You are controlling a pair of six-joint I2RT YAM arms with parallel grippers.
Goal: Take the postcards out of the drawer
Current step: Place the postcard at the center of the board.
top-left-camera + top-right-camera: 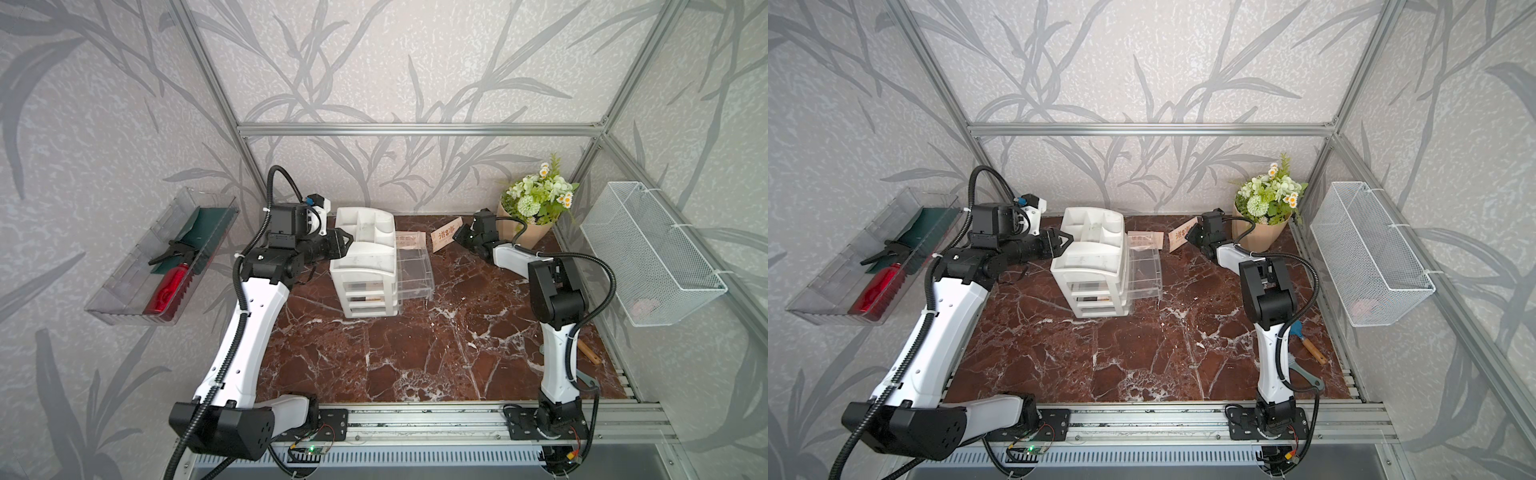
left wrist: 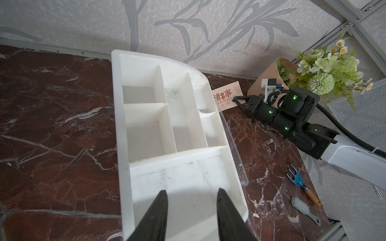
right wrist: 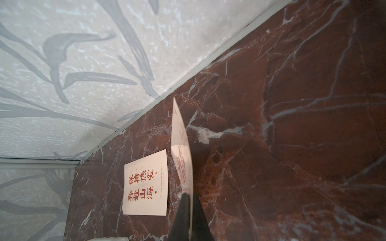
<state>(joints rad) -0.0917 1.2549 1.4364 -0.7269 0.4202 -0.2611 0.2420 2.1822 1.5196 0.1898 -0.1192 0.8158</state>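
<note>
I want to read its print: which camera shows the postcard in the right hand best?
The left wrist view: the postcard faces it, print legible, pinched by the right hand. The right wrist view sees it nearly edge-on and bowed; in both top views it is small and distant.

Leaf-patterned grey walls [image 1: 374,62]; red marble tabletop [image 1: 415,353].

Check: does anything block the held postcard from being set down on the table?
Nothing visible does. The right gripper is shut on the postcard over bare table. A second postcard lies flat beside it, apart; the drawer stands off to the side.
</note>
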